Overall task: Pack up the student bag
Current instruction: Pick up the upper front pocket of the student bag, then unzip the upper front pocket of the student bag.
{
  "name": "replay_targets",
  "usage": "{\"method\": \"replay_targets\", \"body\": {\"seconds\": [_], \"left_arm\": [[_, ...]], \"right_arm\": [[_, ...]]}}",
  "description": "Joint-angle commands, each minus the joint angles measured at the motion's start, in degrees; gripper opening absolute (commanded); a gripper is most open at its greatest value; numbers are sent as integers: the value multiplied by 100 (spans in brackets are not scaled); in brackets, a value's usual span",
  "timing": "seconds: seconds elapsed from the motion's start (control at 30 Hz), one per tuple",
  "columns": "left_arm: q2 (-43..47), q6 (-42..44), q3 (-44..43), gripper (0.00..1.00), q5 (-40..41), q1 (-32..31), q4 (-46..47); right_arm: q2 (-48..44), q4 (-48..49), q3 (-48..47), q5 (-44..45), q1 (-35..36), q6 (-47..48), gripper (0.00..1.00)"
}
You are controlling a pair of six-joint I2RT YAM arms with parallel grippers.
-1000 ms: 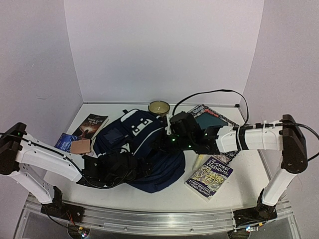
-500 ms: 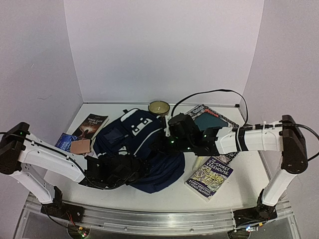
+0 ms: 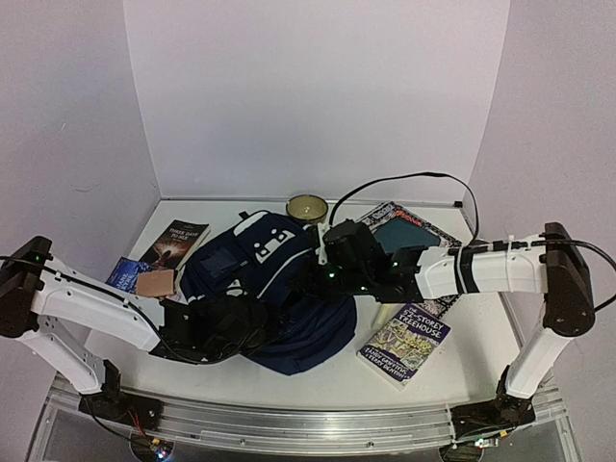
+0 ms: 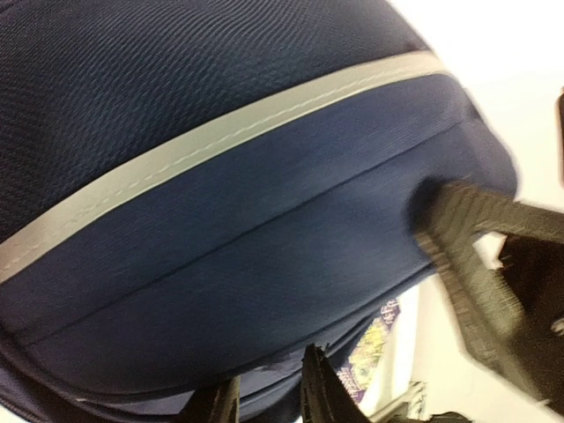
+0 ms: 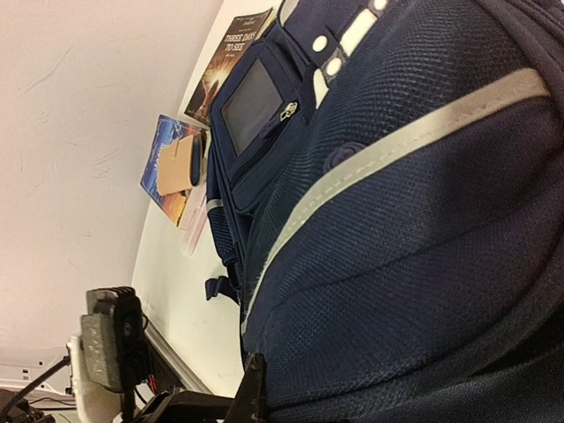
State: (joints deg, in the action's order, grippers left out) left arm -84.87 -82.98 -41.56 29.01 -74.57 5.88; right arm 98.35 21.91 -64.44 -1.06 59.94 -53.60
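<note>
The student bag (image 3: 252, 258), a big navy-blue cloth backpack with a white stripe, is laid in the middle of the white table (image 3: 318, 380). It is met from both sides, most likely so that its mouth can be pulled open for packing. The right gripper (image 3: 320, 277) is pressed shut at the bag's right edge, and the left gripper (image 3: 252, 322) is set at the near edge with its jaws close together, but it cannot be told if cloth is pinched in either one. The bag is seen slumped and puffy, with a white patch and a small zipped front pocket, and no open mouth is shown.
</note>
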Motion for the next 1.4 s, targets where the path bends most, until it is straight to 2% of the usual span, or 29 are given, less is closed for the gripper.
{"method": "replay_targets", "body": {"seconds": [0.0,0.17,0.4,0.6,0.77,0.83,1.13,1.37], "left_arm": [[329,35,-190,22,351,94,274],[267,8,-195,21,291,94,282],[73,-551,79,21,268,92,282],[-47,-708,106,12,381,100,297],[-76,-746,134,0,403,113,291],[-40,-786,184,0,424,111,299],[259,-315,496,0,290,109,111],[695,171,789,0,61,109,-1001]], "right_arm": [[-69,330,-342,-168,164,149,0],[-61,331,-375,-164,161,157,0],[-42,337,-419,-190,160,143,0],[-43,348,-423,-194,163,191,0],[-77,344,-386,-202,159,236,0],[-79,347,-369,-229,160,236,0],[-405,313,-158,10,10,386,0],[-823,184,-6,40,-343,598,0]]}}
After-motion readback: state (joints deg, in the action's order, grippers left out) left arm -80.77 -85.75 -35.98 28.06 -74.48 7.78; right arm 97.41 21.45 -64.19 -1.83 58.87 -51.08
